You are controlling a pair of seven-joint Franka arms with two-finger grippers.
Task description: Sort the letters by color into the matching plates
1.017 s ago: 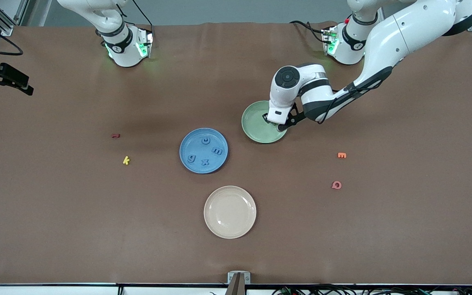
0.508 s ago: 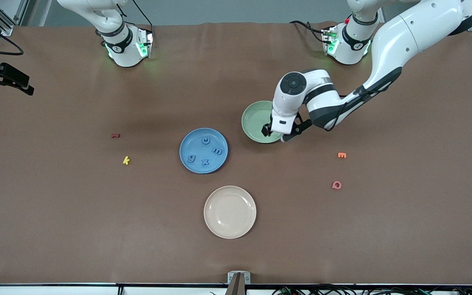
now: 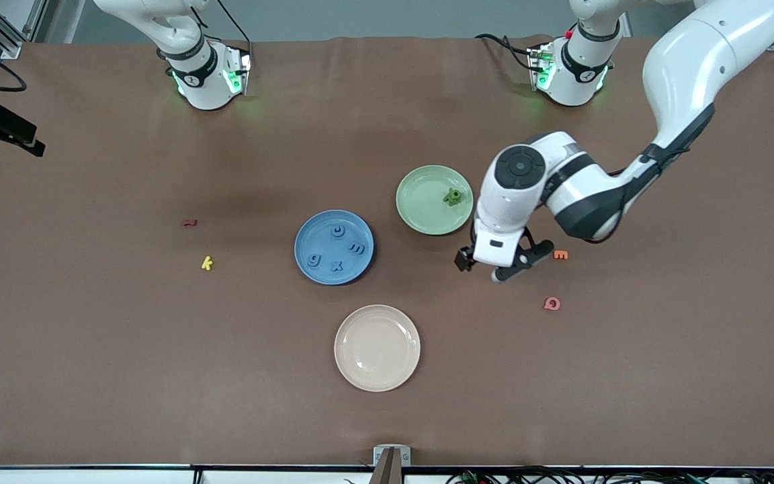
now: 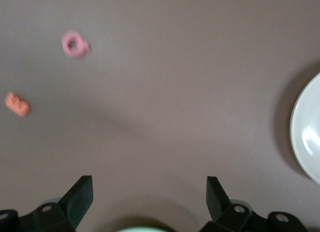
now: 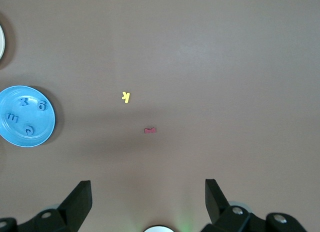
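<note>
The blue plate (image 3: 313, 235) lies mid-table with several blue letters (image 3: 337, 265) on it; it also shows in the right wrist view (image 5: 35, 134). Beside it, toward the left arm's end, the pale green plate (image 3: 424, 202) holds a small dark green letter clump (image 3: 453, 196). My left gripper (image 3: 481, 267) hangs open and empty over bare table next to the green plate; its fingers (image 4: 80, 194) stand wide apart. My right gripper (image 5: 148, 199) is open and empty, and its arm waits high above the table at its own end.
A cream plate (image 3: 377, 347) lies nearer the front camera than the blue plate. An orange letter (image 3: 560, 255) and a pink letter (image 3: 551, 304) lie toward the left arm's end. A yellow letter (image 3: 207, 263) and a red letter (image 3: 189, 222) lie toward the right arm's end.
My left gripper opened over the green plate and left the green letter there. It then swung off the plate to the bare table near the orange letter. The right arm stayed put.
</note>
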